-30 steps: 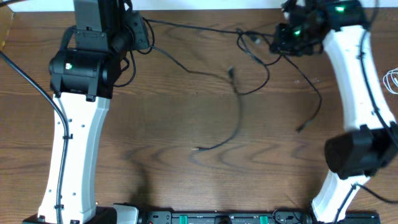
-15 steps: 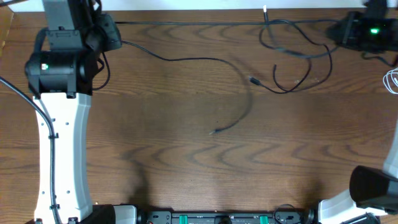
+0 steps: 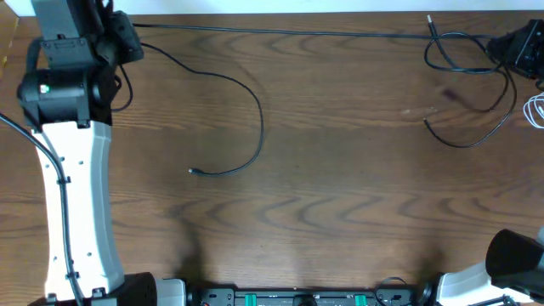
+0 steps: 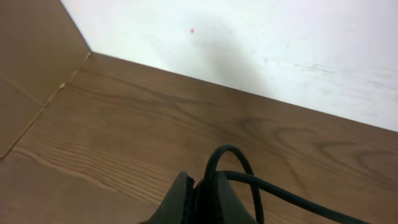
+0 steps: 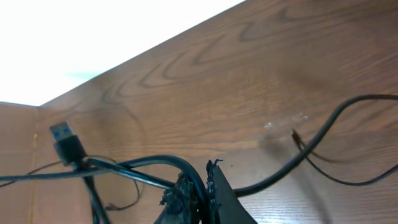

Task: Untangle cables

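Thin black cables hang above the brown table. One cable (image 3: 255,110) runs from my left gripper (image 3: 127,38) at the far left corner, curves down and ends in a small plug (image 3: 192,172). Another cable (image 3: 289,32) stretches taut along the back edge between both grippers. Loose black loops (image 3: 463,64) hang from my right gripper (image 3: 510,47) at the far right. In the left wrist view my gripper (image 4: 202,186) is shut on a black cable (image 4: 249,180). In the right wrist view my gripper (image 5: 202,183) is shut on black cables (image 5: 149,165), with a USB plug (image 5: 65,140) at left.
A white cable coil (image 3: 535,109) lies at the right edge. A white wall (image 4: 249,37) rises behind the table's back edge. Thick black arm wires (image 3: 42,144) run along the left arm.
Both grippers moved apart toward the far corners, pulling the cables. The long cable is stretched along the back edge. The loose plug end slid left. The clump shifted right.
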